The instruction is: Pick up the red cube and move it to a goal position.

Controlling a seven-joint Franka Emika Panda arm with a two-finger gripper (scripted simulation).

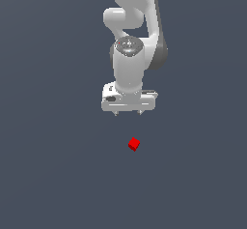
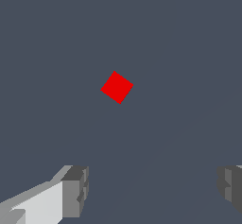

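Observation:
The red cube (image 1: 134,144) lies on the dark grey floor, turned at an angle. It also shows in the wrist view (image 2: 117,87), small and apart from the fingers. My white gripper (image 1: 128,113) hangs above the floor, up and slightly to the exterior view's left of the cube, pointing down. It is open and empty: in the wrist view the two grey fingertips (image 2: 75,190) stand wide apart with nothing between them (image 2: 151,190).
A plain dark grey surface (image 1: 53,175) fills both views. The white arm (image 1: 130,25) rises behind the gripper toward the top of the exterior view.

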